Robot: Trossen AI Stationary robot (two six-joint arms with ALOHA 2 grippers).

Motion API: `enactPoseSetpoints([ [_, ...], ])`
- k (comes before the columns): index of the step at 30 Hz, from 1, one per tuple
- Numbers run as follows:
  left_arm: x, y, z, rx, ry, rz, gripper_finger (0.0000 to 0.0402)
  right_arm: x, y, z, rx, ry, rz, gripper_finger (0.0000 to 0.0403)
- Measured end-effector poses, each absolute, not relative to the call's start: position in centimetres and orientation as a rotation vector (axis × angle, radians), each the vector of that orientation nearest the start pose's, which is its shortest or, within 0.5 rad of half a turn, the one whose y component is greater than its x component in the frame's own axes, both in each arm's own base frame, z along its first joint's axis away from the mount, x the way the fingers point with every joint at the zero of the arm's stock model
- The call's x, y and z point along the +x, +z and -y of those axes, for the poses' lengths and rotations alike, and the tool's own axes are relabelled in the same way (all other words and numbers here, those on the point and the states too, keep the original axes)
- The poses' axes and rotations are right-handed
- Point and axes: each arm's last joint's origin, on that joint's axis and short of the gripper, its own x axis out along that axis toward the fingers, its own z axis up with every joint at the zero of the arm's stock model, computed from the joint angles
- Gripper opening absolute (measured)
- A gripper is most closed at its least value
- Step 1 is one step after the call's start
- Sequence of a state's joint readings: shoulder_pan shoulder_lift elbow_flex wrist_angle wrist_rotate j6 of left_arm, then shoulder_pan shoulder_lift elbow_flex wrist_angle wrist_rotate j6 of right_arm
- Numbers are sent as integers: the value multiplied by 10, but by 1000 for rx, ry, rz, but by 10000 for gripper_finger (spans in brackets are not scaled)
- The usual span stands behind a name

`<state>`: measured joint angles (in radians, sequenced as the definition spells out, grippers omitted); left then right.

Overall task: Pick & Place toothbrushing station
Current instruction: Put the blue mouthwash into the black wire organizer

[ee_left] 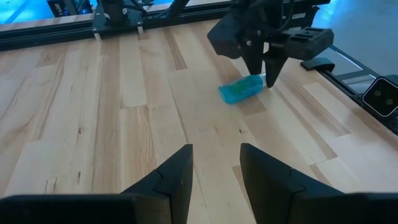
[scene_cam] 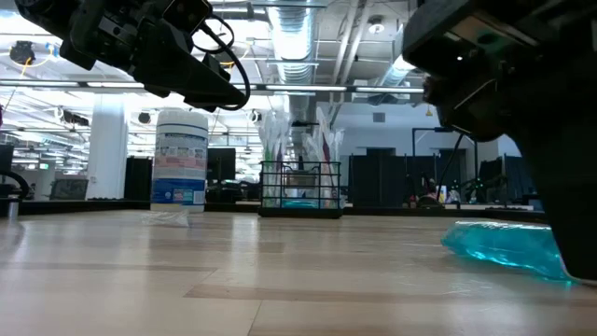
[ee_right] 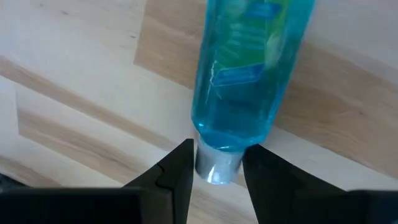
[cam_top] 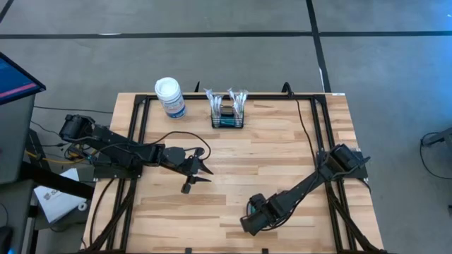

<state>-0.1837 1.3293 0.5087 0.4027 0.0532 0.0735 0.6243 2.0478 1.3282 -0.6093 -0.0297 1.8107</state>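
The black wire-mesh basket stands on its base at the table's far edge, with wrapped toothbrushes upright in it; it also shows in the low view. A clear blue bottle with a silver cap lies on its side near the table's front edge and shows in the left wrist view. My right gripper is down at the bottle's cap end, still part open around it. My left gripper hovers open and empty above the middle left of the table. My right gripper has the bottle's silver cap between its two fingers, one on each side. The fingers come from above, pointing down, at the bottle's end. The bottle lies on its side on the table.
A white-lidded round canister with a blue label stands left of the basket. A black frame runs along the table's left, far and right sides. Bare wood lies between the bottle and the basket.
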Motion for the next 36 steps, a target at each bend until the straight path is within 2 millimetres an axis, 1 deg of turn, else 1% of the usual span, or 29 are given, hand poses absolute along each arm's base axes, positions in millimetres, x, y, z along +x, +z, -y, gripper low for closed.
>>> enactPoseSetpoints([
  [2, 252, 182, 48, 99, -249, -409, 127, 317, 122, -226, 1088, -737, -1315, 126],
  [5, 252, 182, 48, 99, -249, -409, 127, 319, 121, -227, 1056, -744, -1340, 121],
  [9, 252, 182, 48, 99, -249, -409, 127, 320, 124, -227, 1025, -772, -1349, 103],
  [12, 252, 182, 48, 99, -249, -408, 127, 322, 128, -228, 997, -760, -1349, 84],
  [17, 252, 182, 48, 99, -249, -408, 127, 326, 137, -230, 940, -737, -1341, 82],
  [20, 252, 182, 48, 99, -249, -408, 127, 325, 143, -226, 856, -787, -1360, 82],
  [25, 252, 182, 48, 99, -249, -407, 127, 332, 166, -221, 770, -797, -1359, 82],
  [29, 252, 184, 48, 96, -248, -394, 127, 339, 184, -217, 685, -761, -1343, 82],
  [36, 257, 197, 49, 46, -239, -255, 127, 348, 220, -201, 451, -754, -1282, 82],
])
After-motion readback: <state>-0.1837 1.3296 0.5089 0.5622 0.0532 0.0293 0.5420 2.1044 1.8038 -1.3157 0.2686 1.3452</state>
